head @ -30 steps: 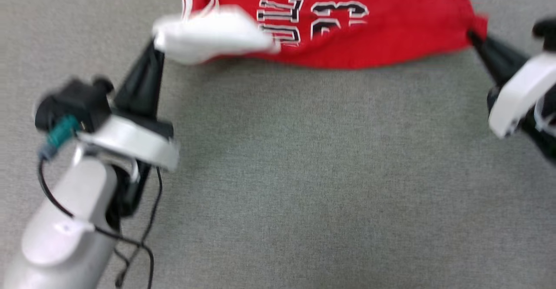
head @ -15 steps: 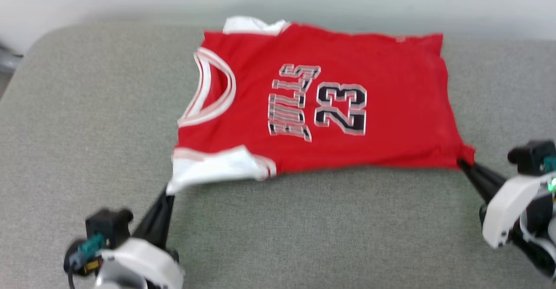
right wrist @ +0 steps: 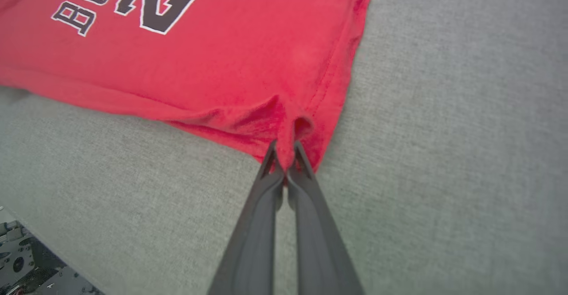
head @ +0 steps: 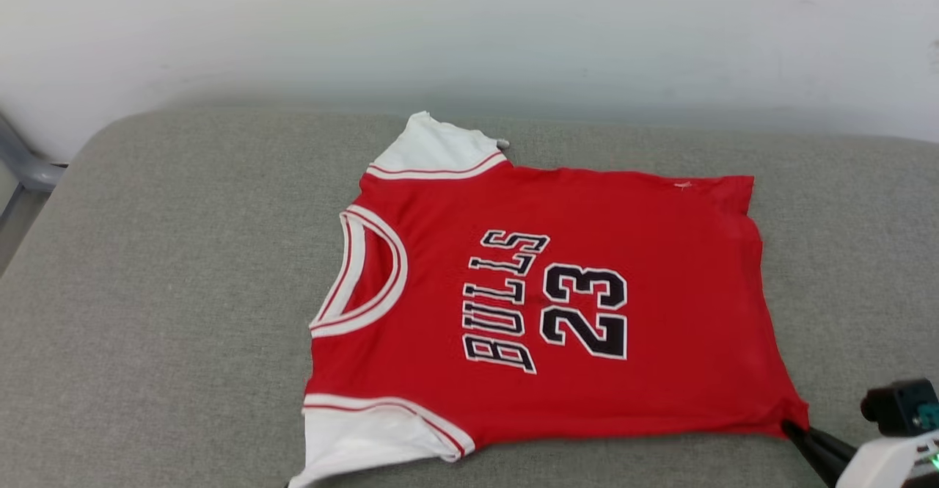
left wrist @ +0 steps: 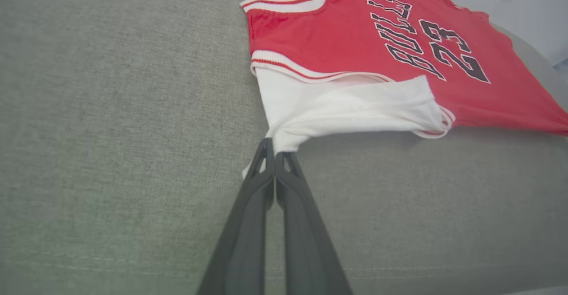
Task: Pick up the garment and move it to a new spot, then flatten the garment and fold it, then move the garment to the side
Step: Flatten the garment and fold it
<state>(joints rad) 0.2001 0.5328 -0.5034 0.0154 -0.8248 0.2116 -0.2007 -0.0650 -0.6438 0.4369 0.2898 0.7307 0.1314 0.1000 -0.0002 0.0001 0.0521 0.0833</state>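
1. On the grey cushion [head: 183, 253], head view: the garment [head: 543, 304] is spread flat beyond the right gripper [head: 796, 429], its hem corner [head: 798, 411] met by the fingertips.
2. Left wrist view: the left gripper [left wrist: 274, 151] is seen shut on the white sleeve [left wrist: 337, 104], pinched at the fingertips.
3. Right wrist view: that corner is clamped between closed fingers.

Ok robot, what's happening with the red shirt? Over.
Left pincer shut on white sleeve. Right pincer shut on hem corner. Garment spread on grey cushion. Nothing in the way.
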